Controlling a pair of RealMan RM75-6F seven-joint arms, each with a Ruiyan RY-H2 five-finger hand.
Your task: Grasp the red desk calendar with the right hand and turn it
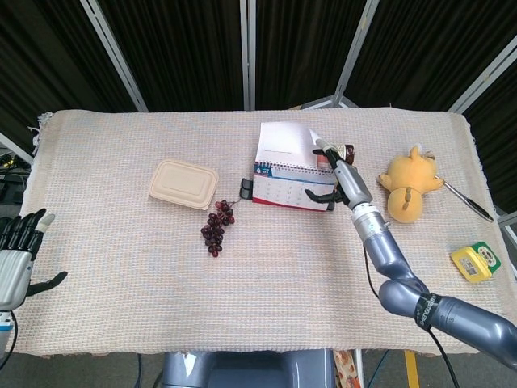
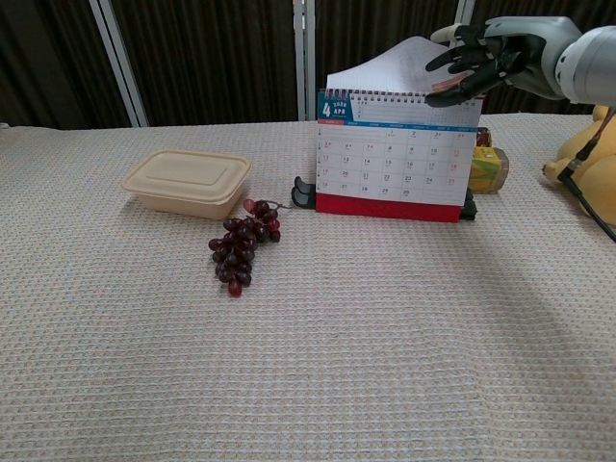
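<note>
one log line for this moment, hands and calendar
right hand: on flipped calendar page | red desk calendar: upright, page folding over back | left hand: open, idle at table edge

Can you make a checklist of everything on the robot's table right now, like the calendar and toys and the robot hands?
Surface: table covered by a beige woven cloth.
Job's things: red desk calendar stands upright, one page flipped over the top.
Clutter: lunch box, grapes, bottle, yellow plush toy, yellow-green box, black-handled metal utensil.
Robot hands: right robot hand rests on the flipped page; left robot hand holds nothing, fingers apart, at the table's edge.
Cables: black cable hangs from the right arm.
Surroundings: dark curtains.
</note>
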